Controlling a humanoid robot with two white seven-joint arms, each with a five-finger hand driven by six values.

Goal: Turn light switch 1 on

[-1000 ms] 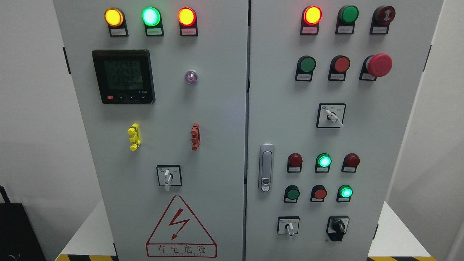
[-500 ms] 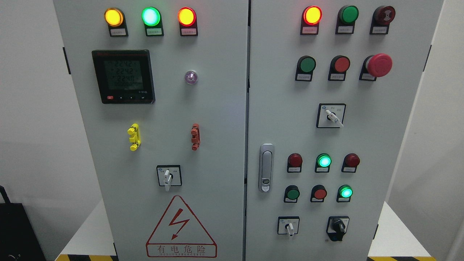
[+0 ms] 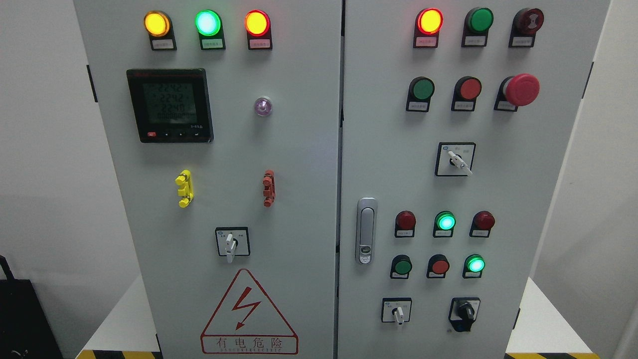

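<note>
White wall [image 3: 45,149] behind grey cabinet [image 3: 299,149]; warning triangle [image 3: 249,311] reads "有电危险"; meter [image 3: 169,105] digits blurred; no hands visible, fingers untellable.

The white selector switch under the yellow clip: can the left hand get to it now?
Probably yes: nothing covers the white selector switch, and the panel around it is free. The left hand itself is out of view.

The left hand and the right hand are not showing in the head view; both are lying outside the picture's edges, so their pose cannot be told.
</note>
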